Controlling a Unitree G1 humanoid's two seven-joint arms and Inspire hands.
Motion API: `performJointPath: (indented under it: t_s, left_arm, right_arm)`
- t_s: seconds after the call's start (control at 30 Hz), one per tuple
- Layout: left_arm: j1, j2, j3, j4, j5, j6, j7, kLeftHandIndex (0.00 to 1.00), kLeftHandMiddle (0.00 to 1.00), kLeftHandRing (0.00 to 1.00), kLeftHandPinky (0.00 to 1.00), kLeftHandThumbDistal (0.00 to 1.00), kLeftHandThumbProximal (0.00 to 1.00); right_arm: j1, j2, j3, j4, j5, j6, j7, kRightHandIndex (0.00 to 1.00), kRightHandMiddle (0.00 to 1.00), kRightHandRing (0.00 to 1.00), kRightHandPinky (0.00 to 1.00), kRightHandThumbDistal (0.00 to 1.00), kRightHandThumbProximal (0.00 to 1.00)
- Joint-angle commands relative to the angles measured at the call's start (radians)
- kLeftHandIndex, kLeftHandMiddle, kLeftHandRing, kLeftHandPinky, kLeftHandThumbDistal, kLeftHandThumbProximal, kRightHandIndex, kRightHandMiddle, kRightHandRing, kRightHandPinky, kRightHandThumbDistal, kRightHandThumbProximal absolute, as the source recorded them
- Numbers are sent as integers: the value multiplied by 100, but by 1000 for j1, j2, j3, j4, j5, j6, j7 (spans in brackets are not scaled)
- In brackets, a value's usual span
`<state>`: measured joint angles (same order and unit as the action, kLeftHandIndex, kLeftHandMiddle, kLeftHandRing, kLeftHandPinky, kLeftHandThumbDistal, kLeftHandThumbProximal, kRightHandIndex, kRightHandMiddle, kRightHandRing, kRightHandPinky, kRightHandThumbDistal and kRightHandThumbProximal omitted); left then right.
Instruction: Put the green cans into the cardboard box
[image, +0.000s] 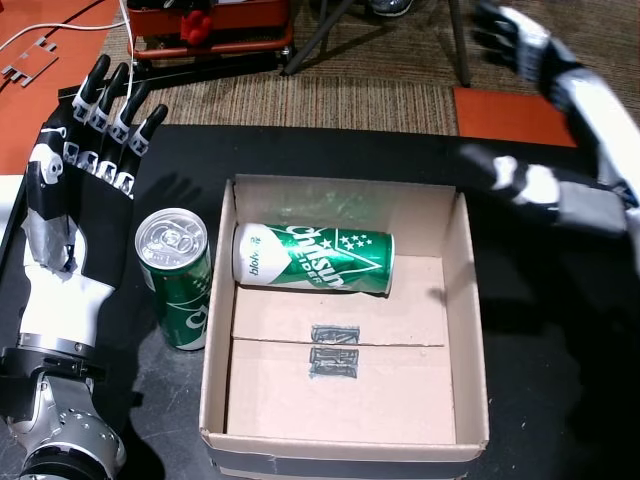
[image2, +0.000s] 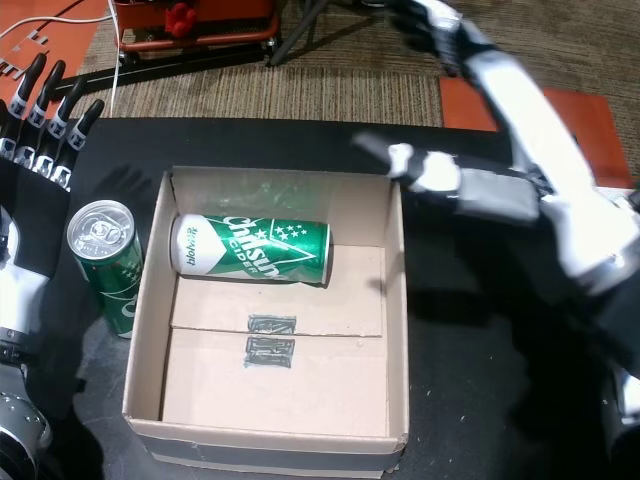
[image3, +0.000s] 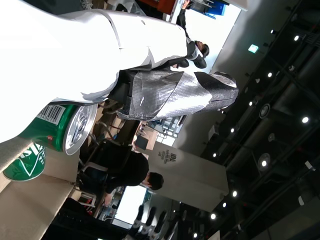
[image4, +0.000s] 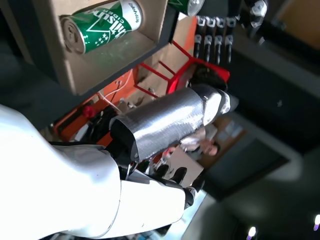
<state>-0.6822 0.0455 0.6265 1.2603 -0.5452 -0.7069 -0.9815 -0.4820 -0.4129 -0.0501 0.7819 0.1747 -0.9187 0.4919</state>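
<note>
One green can (image: 315, 258) (image2: 252, 249) lies on its side at the back of the cardboard box (image: 465, 330) (image2: 397, 300); the right wrist view catches that can (image4: 100, 25) too. A second green can (image: 178, 276) (image2: 106, 262) stands upright on the black table, just outside the box's left wall. My left hand (image: 75, 180) (image2: 30, 150) is open beside this can, fingers spread and pointing away, not touching it. My right hand (image: 535, 60) (image2: 440, 30) is open, raised beyond the box's far right corner, blurred. The left wrist view shows the standing can (image3: 57, 132) close to the palm.
A red frame (image: 215, 25) (image2: 190, 25) stands on the carpet past the table's far edge. An orange mat (image: 510, 115) (image2: 550, 105) lies at the far right. A white cable (image: 60, 30) runs across the floor at the top left. A person sits in the background of the left wrist view.
</note>
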Motion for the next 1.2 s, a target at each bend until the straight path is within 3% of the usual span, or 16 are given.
performJointPath:
  t_s: [0.0, 0.13, 0.33, 0.67, 1.17]
  left_arm:
    - [6, 7, -3, -5, 3, -1, 2, 92, 97, 99, 97, 46, 100]
    - [6, 7, -2, -6, 0, 4, 0, 92, 98, 100, 96, 46, 100]
    - [7, 9, -8, -7, 5, 1, -1, 92, 98, 100, 97, 46, 100]
    - [7, 19, -5, -6, 0, 1, -22, 93, 99, 100, 98, 44, 100]
    - [16, 37, -10, 0, 12, -10, -11, 92, 97, 100, 97, 44, 100]
  right_arm:
    - [32, 12, -23, -10, 48, 12, 35, 87, 89, 92, 96, 89, 44]
    - [70, 33, -68, 0, 132, 20, 105, 87, 89, 90, 95, 90, 41]
    - [95, 87, -155, 57, 229, 24, 174, 83, 87, 88, 93, 89, 50]
    - [115, 138, -210, 138, 219, -14, 200, 78, 81, 85, 92, 91, 53]
    - [177, 188, -252, 123, 236, -49, 234, 75, 78, 82, 89, 92, 55]
